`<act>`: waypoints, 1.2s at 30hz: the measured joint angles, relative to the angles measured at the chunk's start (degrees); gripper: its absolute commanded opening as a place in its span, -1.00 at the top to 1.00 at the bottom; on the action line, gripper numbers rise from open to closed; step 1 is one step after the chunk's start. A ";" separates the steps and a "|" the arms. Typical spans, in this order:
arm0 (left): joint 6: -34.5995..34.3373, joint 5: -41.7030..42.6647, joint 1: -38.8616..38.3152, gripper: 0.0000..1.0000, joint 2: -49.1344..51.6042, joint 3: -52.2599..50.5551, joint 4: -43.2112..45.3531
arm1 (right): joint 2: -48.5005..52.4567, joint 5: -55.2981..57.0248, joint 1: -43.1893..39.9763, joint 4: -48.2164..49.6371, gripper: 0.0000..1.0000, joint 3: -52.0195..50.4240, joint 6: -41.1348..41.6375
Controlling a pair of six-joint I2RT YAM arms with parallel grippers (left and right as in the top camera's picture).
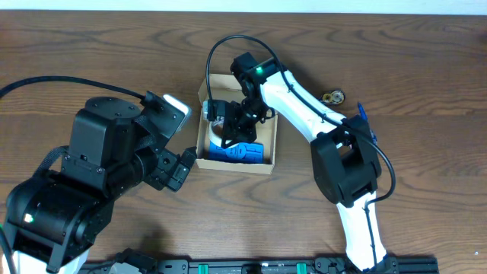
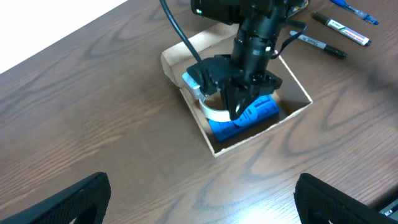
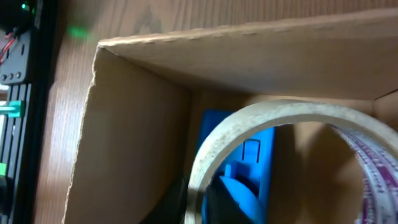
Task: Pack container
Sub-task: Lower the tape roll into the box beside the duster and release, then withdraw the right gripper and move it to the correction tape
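Two arms on this one, but only the right is doing anything. We've got the container (image 1: 268,163) sitting mid-table, lid flap folded back on the far side, and the right gripper (image 2: 233,107) is reaching down inside it with a roll of clear tape (image 2: 214,112). From the right wrist cam the tape roll fills most of the view, lying tilted right at the fingers, with the box walls all around it. We honestly can't tell whether the jaws are clamped on the tape or just easing off it; the fingers are mostly hidden behind the roll.

Underneath sits a blue plastic thing (image 2: 245,117), already lying flat on the box floor along the near wall. Our guess is the tape goes in face up, partly over it, with some box floor still free.

Left gripper (image 2: 202,205) is parked wide open and empty near the box's left side, fingers well apart, probably just keeping out of the way.

Some pens (image 2: 336,26) lie on the table beyond the box, not packed yet, so we'd say we're partway through.
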 measured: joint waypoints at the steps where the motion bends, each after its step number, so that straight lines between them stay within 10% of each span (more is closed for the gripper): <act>1: 0.00 0.00 0.00 -0.90 0.00 0.00 0.00 | 0.04 0.02 0.07 0.15 0.41 0.00 0.42; 23: 0.00 0.00 0.00 -0.90 0.00 0.00 0.00 | -0.15 1.16 0.11 -11.37 0.27 9.40 5.81; 36: 0.00 0.00 0.00 -0.90 0.00 0.00 -0.02 | -5.84 13.27 -1.86 -16.09 0.30 17.35 25.16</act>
